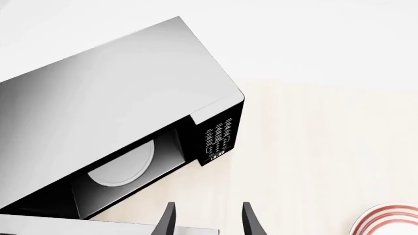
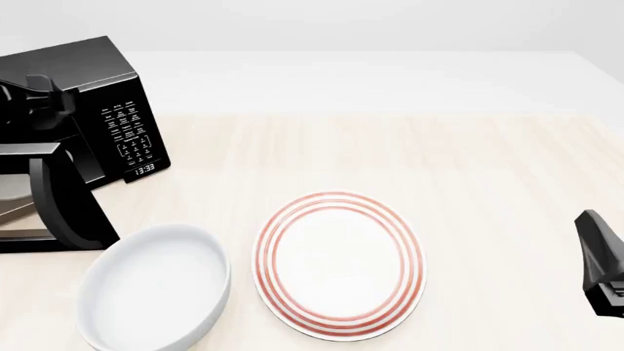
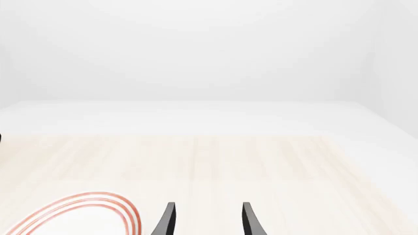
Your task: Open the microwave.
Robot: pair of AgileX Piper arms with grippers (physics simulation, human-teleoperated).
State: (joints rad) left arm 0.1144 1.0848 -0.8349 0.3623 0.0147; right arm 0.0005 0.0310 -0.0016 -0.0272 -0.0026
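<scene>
Bowl [image 2: 154, 292] and plate [image 2: 340, 263] crowd the near table [image 2: 487, 161]

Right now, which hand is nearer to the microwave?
Left. The left hand is right in front of the microwave, at its swung-out door. The right hand is far off, at the table's right side beyond the striped plate.

The microwave [image 2: 107, 117] ran off the front view's left edge, so most of its body and swung-out door [image 2: 58, 205] went unseen. Its keypad [image 2: 127, 131] lettering was too small to read. The white bowl [image 2: 156, 292] was clipped by the bottom edge. Only a dark sliver of the right end effector [image 2: 603, 263] showed at the right border.
</scene>
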